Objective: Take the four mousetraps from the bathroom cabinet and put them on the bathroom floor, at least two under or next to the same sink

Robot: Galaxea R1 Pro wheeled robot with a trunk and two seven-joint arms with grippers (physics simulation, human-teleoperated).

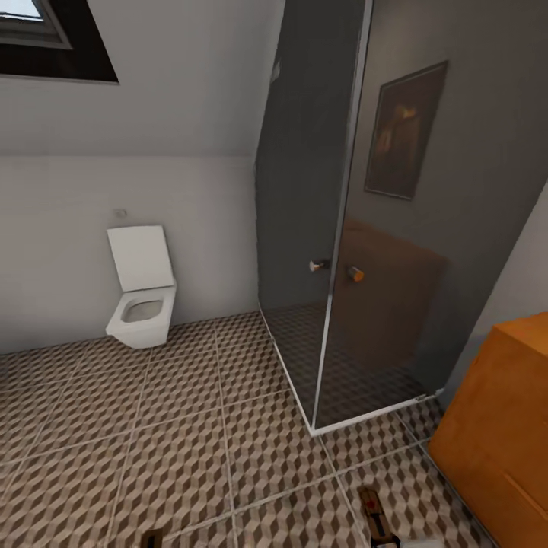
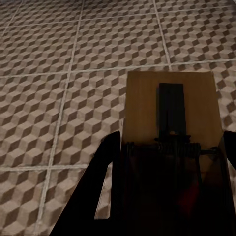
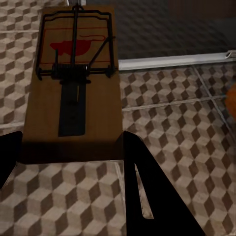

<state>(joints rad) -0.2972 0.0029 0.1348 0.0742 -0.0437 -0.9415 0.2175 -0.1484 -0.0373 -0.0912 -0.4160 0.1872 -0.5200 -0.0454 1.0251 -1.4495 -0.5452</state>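
**A:** Wooden board in each tool. Left wrist view: a mousetrap (image 2: 169, 128) sits between the dark fingers (image 2: 101, 182) of the left tool (image 2: 169, 187), spring end toward the camera, plain end out over the bathroom floor (image 2: 59, 88). Jaws closed on its sides, as far as I can see.

**B:** Right side?

**A:** Same. Second mousetrap (image 3: 73, 83) clamped at its plain end by the right tool (image 3: 69, 162), red mark and wire bail at the far end. Beyond it, the pale sill of the glass shower (image 3: 172, 61).

**B:** Head view?

**A:** Cube-pattern tiles, white toilet (image 1: 141, 293) by the far wall, grey glass shower enclosure (image 1: 358, 228), orange cabinet (image 1: 502, 426) at right. The right-hand trap peeks in at the bottom edge (image 1: 374, 511). No sink visible here.

**B:** Progress?

**A:** Judging from this: two traps out and carried, none visibly set down. I can't tell about the other two. Remaining: reach the sink, lay these beside or under it, then account for the rest.
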